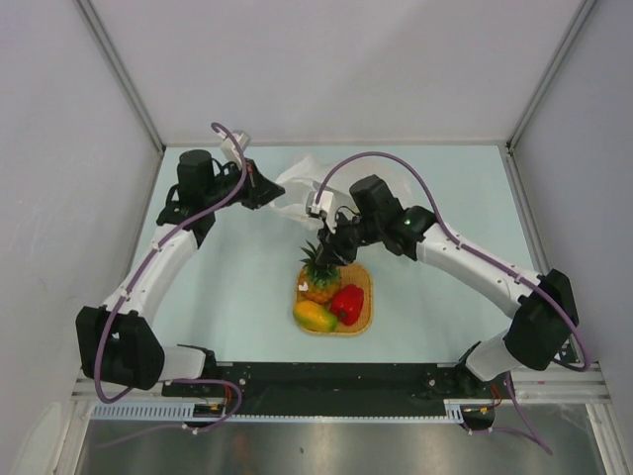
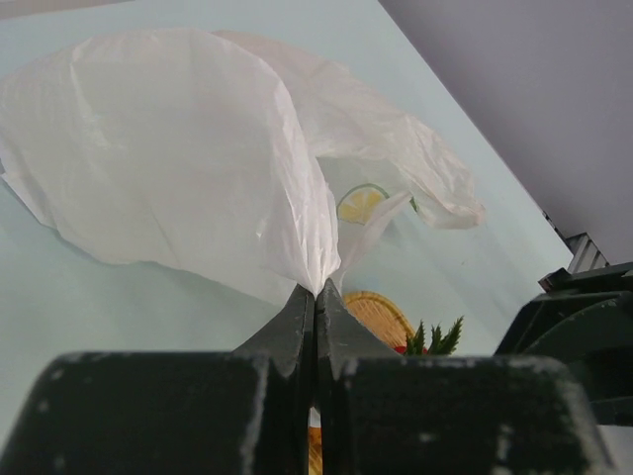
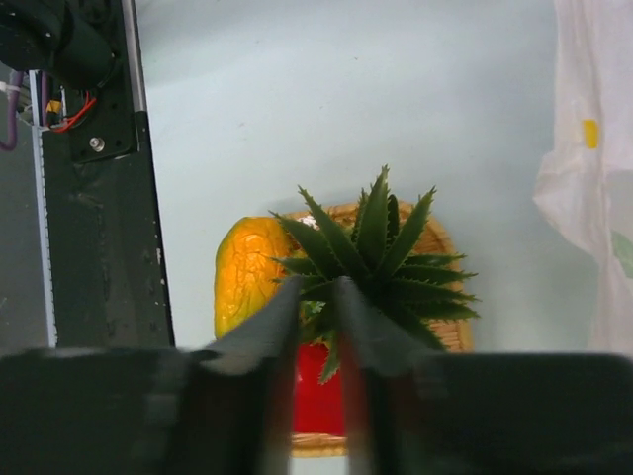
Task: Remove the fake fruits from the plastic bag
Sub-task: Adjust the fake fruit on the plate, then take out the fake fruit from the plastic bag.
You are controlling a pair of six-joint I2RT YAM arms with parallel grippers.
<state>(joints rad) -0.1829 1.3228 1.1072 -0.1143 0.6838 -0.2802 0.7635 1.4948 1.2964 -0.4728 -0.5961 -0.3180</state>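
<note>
The white plastic bag point(image 1: 297, 188) hangs from my left gripper over the back middle of the table. My left gripper point(image 1: 269, 188) is shut on a gathered fold of the bag point(image 2: 178, 168), pinched at the fingertips point(image 2: 316, 292). A yellow-green round shape point(image 2: 363, 201) shows through the bag; I cannot tell if it is a print or a piece. The pineapple point(image 1: 320, 282), mango point(image 1: 315, 316) and red piece point(image 1: 347, 303) sit in the woven basket point(image 1: 364, 282). My right gripper point(image 1: 331, 249) is over the pineapple's crown point(image 3: 381, 252), its jaws nearly together point(image 3: 318, 287) with leaves between them. The mango point(image 3: 247, 272) and red piece point(image 3: 321, 396) lie below.
The black rail of the arm bases point(image 1: 326, 376) runs along the near edge, close to the basket. Grey walls stand on both sides and at the back. The bag's edge point(image 3: 593, 148) hangs at the right of the right wrist view.
</note>
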